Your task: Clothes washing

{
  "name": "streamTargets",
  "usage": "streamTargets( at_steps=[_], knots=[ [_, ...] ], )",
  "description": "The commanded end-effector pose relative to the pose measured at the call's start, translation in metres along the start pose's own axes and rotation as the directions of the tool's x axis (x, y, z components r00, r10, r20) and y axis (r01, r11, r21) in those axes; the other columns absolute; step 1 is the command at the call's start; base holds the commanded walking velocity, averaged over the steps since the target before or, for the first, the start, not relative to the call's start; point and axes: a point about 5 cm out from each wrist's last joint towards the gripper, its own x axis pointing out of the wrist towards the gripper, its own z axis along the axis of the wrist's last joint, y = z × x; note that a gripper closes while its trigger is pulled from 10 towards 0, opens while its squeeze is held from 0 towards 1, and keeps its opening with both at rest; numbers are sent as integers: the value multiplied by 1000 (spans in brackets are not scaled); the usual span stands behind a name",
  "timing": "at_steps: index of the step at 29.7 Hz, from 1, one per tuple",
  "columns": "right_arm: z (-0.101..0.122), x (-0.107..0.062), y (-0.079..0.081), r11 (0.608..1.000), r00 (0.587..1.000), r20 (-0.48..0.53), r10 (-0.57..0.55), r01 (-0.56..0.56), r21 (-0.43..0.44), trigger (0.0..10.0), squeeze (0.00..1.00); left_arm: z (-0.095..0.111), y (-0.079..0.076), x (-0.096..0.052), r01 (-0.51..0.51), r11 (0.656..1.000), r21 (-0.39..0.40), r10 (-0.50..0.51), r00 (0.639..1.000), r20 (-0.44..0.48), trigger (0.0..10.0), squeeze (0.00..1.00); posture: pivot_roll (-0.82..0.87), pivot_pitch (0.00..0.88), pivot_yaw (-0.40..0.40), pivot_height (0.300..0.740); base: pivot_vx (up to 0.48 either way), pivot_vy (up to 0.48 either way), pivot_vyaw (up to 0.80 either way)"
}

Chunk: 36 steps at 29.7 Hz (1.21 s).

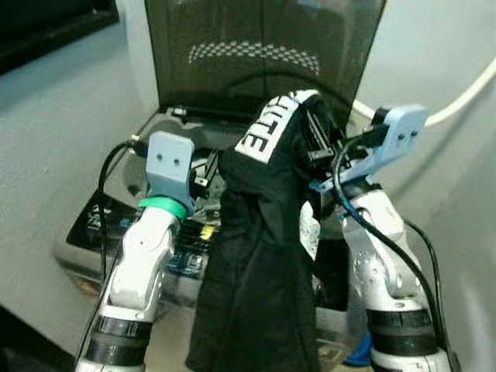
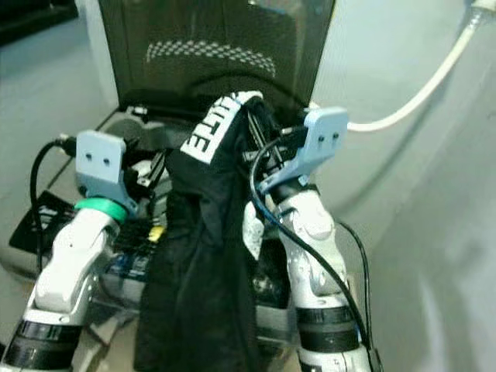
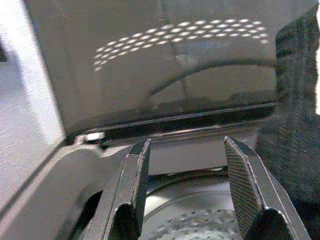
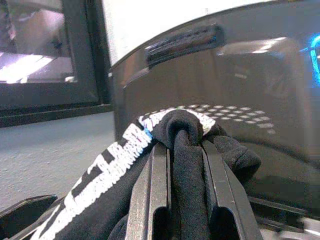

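A black garment [image 1: 260,263] with white lettering on a band hangs long from my right gripper [image 1: 318,147], which is shut on a fold of it [image 4: 186,165] above the top-loading washing machine [image 1: 155,128]. The machine's dark lid [image 1: 263,54] stands raised behind it. My left gripper [image 3: 186,190] is open beside the garment's left side, its fingers [image 3: 134,185] spread over the perforated drum [image 3: 192,227] with nothing between them.
A white hose [image 1: 465,93] curves along the wall at the right. The control panel [image 1: 101,221] of the machine lies at the front left, below my left arm. A pale wall runs on both sides.
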Motion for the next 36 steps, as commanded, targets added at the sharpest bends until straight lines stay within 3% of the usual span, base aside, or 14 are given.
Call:
streamTargets(
  at_steps=[1, 21, 36],
  knots=[
    [5, 0, -1, 1000, 1000, 24, -11, 11, -4, 10000, 0, 0, -1, -1, 8, 1000, 1, -8, 1000, -1, 10000, 0, 40, 6, 52, 740, 0, 0, 0],
    [4, 0, -2, 1000, 1000, 27, -16, 16, -2, 10000, 0, 0, 2, -1, -2, 1000, -10, 2, 1000, -1, 10000, 0, 44, 4, 57, 740, 0, 417, 0],
    [4, -1, -1, 1000, 1000, 26, -15, 15, -8, 10000, 0, -3, -1, -2, 17, 1000, 7, -17, 1000, -13, 10000, 0, 38, 1, 58, 740, 0, 0, 0]
  ],
)
